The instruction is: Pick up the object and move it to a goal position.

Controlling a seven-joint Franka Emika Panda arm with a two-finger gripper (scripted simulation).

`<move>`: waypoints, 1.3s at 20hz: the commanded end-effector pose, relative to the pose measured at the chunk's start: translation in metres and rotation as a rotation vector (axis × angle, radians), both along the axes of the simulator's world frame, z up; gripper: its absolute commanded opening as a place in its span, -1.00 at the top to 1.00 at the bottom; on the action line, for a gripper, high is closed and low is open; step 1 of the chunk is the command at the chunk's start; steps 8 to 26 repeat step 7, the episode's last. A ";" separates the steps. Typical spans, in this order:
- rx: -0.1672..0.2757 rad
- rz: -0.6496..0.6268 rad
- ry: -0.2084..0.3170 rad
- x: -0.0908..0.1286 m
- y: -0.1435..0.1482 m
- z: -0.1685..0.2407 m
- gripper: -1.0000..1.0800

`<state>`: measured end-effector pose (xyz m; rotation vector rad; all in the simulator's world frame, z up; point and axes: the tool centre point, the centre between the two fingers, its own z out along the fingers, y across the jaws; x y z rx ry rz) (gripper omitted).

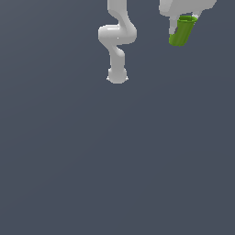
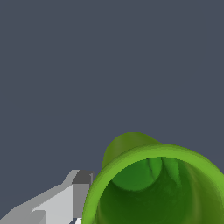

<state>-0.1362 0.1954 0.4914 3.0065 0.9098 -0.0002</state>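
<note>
The object is a small bright green hollow cylinder (image 1: 181, 32). It hangs tilted under the white gripper (image 1: 184, 19) near the top of the exterior view, to the exterior view's right of the arm's base, well above the floor. The gripper is shut on its rim. In the wrist view the cylinder (image 2: 153, 183) fills the near corner, its darker inside facing the camera. One grey finger (image 2: 81, 188) presses against its outer wall; the other finger is hidden.
The white arm's base and lower links (image 1: 117, 46) stand at the top middle of the exterior view. A flat dark grey floor (image 1: 114, 160) spreads under everything. No goal marker shows.
</note>
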 end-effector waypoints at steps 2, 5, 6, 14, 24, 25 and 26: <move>0.000 -0.001 0.000 -0.003 0.003 0.012 1.00; 0.000 -0.001 0.000 -0.003 0.004 0.017 1.00; 0.000 -0.001 0.000 -0.004 0.004 0.018 1.00; 0.000 -0.001 0.000 -0.004 0.004 0.018 1.00; 0.000 -0.001 0.000 -0.004 0.004 0.018 1.00; 0.000 -0.001 0.000 -0.004 0.004 0.018 1.00; 0.000 -0.001 0.000 -0.004 0.004 0.018 1.00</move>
